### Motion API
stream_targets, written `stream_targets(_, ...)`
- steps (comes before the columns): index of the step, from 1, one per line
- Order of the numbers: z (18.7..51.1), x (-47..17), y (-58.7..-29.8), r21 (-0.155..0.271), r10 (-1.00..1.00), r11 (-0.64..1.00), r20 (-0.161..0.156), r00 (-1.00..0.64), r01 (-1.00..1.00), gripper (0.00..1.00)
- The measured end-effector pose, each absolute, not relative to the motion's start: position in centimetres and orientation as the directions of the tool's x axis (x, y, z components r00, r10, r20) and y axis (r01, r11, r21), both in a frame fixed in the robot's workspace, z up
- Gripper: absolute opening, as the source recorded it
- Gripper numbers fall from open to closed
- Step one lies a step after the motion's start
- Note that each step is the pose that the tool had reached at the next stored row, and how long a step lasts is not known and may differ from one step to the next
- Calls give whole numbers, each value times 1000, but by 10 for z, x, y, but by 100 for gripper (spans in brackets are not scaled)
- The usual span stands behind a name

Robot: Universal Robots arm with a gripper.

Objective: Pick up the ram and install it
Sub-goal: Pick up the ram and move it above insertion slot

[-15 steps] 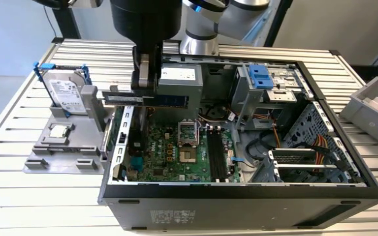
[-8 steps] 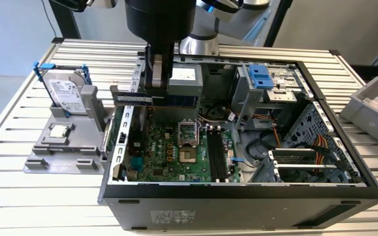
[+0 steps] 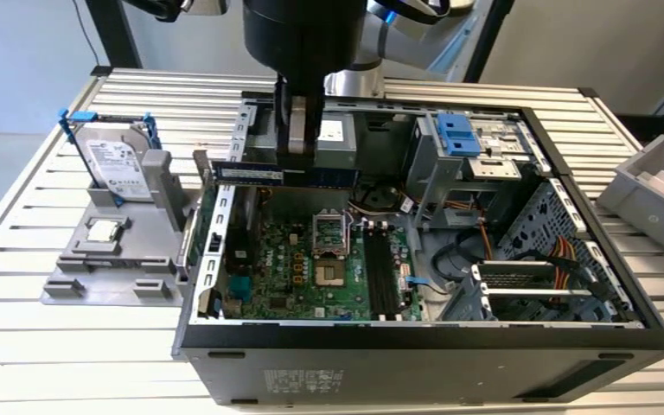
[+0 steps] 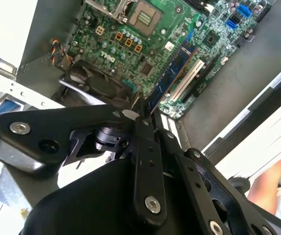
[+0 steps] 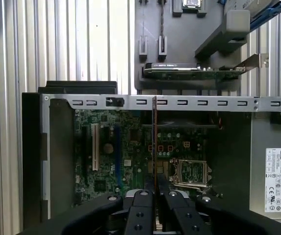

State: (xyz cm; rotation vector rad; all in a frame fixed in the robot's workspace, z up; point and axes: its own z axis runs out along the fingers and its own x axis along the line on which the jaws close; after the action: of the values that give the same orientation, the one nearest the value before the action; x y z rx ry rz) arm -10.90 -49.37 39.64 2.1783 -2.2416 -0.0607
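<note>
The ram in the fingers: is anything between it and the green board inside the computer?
Nothing. In the first wrist view the ram, held edge-on by the gripper, hangs in open air over the motherboard.

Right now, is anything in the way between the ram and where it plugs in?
Nothing visible does. The gripper holds the ram above the open computer case, and the memory slots on the motherboard lie uncovered.
</note>
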Motion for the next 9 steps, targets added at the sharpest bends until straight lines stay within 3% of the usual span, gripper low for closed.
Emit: stream_targets(9,396,-95,-494,40,-999,30,-16,-31,-999,0)
